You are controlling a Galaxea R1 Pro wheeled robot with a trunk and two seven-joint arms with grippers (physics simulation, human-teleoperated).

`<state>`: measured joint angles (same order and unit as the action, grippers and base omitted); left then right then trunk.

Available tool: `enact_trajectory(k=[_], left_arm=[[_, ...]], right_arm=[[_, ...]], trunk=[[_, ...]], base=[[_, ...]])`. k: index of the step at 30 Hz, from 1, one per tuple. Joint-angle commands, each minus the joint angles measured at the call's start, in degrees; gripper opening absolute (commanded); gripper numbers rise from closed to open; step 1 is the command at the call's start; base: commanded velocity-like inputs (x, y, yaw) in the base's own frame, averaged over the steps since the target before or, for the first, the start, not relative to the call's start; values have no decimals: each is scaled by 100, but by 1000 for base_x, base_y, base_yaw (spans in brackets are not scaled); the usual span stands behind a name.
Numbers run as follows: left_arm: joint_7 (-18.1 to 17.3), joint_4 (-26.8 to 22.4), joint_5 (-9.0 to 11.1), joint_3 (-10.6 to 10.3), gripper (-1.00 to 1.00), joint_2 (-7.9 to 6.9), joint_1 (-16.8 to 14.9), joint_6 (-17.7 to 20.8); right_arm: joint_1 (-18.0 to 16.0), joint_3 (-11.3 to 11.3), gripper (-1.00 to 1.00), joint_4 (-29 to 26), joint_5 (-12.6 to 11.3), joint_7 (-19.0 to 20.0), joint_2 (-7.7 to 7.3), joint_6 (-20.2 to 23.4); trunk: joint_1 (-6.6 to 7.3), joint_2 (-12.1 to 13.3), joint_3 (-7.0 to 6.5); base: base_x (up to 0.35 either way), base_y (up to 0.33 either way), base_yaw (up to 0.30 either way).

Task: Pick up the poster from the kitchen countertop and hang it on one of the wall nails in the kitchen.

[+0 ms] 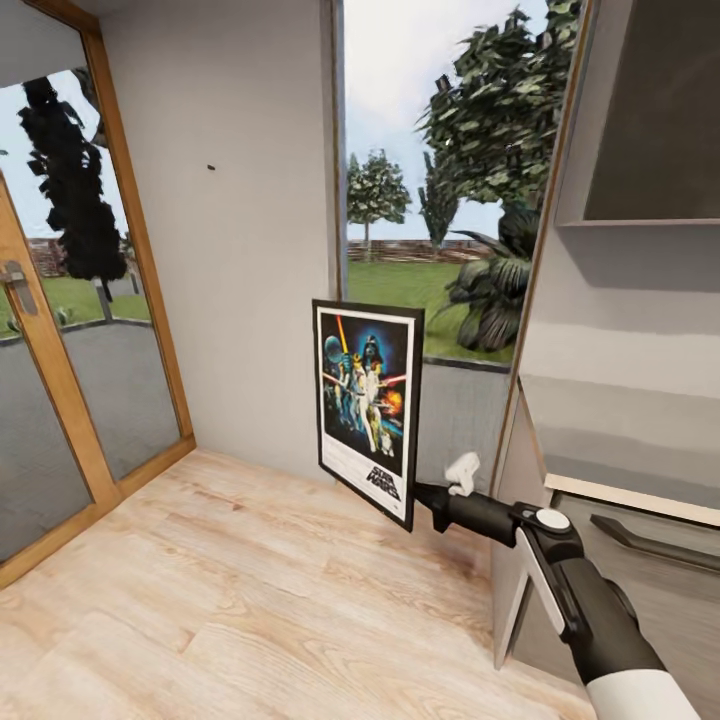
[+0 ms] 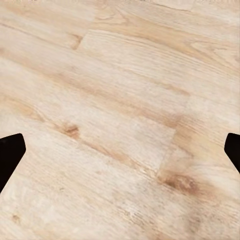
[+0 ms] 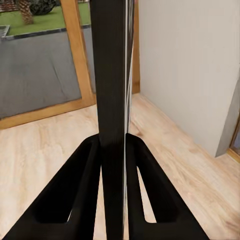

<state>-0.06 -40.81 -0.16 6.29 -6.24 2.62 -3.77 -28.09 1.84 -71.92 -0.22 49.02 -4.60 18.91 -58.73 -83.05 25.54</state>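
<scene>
The poster [image 1: 366, 408] hangs upright in the air above the wooden floor, its black frame and Star Wars picture facing me. My right gripper [image 1: 420, 497] is shut on its lower right edge. In the right wrist view the poster [image 3: 114, 100] shows edge-on as a dark bar clamped between the two black fingers [image 3: 75, 195]. A tiny dark wall nail [image 1: 211, 167] sticks out of the pale grey wall, up and to the left of the poster. My left gripper [image 2: 120, 150] is open, pointing down at bare floor planks.
A wood-framed glass door [image 1: 60, 330] stands at the left. A tall window [image 1: 440, 190] opens behind the poster. Pale cabinets [image 1: 620, 400] with a dark handle [image 1: 650, 545] are close on the right. The wooden floor [image 1: 250, 590] lies open in front.
</scene>
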Motion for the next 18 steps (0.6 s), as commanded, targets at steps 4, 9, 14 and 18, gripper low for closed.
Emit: enact_trajectory(k=[4, 9, 14, 18], left_arm=[[1, -20, -2, 2, 100, 3, 1, -10], [-2, -15, -2, -5, 100, 9, 1, -10], [-2, -15, -2, -5, 100, 9, 1, -10], [-2, -15, -2, -5, 100, 9, 1, -10]], right_arm=[[24, -98, -100, -28, -21, 91, -29, 57], [32, -483, -100, -17, -15, 340, -49, 78], [32, -490, -100, -10, -13, 358, -50, 85], [32, -491, -100, -7, -13, 361, -50, 86]], trunk=[[0, -3, 5], [0, -3, 28], [0, -3, 73], [0, -3, 109]], base=[[0, 0, 0], [0, 0, 0], [0, 0, 0], [0, 0, 0]])
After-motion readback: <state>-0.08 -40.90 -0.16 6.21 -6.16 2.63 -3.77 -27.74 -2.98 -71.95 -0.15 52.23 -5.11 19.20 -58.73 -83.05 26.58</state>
